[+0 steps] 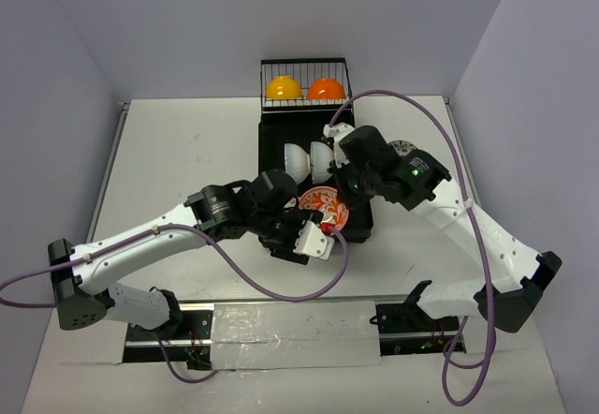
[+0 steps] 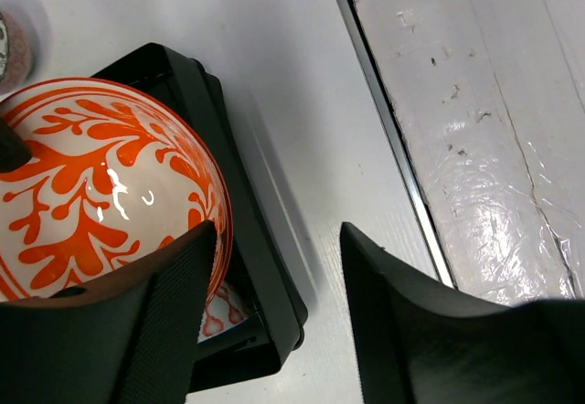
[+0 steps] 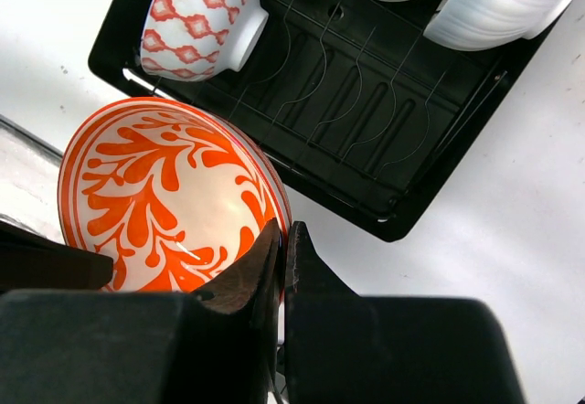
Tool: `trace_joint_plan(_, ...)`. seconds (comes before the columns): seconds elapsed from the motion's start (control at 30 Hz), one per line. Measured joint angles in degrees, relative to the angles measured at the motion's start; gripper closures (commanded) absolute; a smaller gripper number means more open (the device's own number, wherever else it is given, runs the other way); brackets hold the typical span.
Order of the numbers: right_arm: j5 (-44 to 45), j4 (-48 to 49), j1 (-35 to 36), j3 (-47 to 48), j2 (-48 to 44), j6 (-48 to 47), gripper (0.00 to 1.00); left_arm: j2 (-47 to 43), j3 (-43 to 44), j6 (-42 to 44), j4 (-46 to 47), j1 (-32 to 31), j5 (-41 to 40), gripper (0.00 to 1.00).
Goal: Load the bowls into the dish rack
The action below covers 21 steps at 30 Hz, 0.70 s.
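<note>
My right gripper (image 3: 281,230) is shut on the rim of a bowl (image 3: 164,194) with an orange-red leaf pattern on white, held tilted over the near end of the black dish rack (image 3: 366,130). In the top view this bowl (image 1: 323,206) sits between both grippers. My left gripper (image 2: 279,230) is open and empty over the rack's corner (image 2: 247,239), one finger beside the bowl (image 2: 91,175). A red-white diamond bowl (image 3: 201,11) and two white bowls (image 3: 494,2) stand in the rack. A yellow bowl (image 1: 283,87) and an orange bowl (image 1: 326,88) lie in the wire basket (image 1: 304,66).
A small round patterned thing (image 1: 402,149) lies on the table, partly hidden behind my right arm. A taped metal strip (image 2: 475,148) runs along the table's near edge. Purple cables loop around both arms.
</note>
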Motion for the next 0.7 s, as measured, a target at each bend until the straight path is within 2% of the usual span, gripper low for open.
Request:
trace_joint_plan(0.2, -0.24, 0.0, 0.39, 0.02, 0.26, -0.2, 1.0, 1.62, 1.31, 0.9, -0.39, -0.15, -0.63, 0.56)
trace_joint_plan(0.57, -0.37, 0.0, 0.5, 0.04, 0.39, -0.22, 1.0, 4.0, 2.6, 1.14, -0.79, -0.42, -2.64, 0.59)
trace_joint_plan(0.67, -0.37, 0.0, 0.59, 0.15, 0.57, -0.26, 1.0, 4.59, 2.62, 1.18, -0.76, -0.44, -3.23, 0.65)
trace_joint_plan(0.7, -0.39, 0.0, 0.61, 0.15, 0.63, -0.35, 1.0, 4.68, 2.64, 1.22, -0.76, -0.44, -3.43, 0.71)
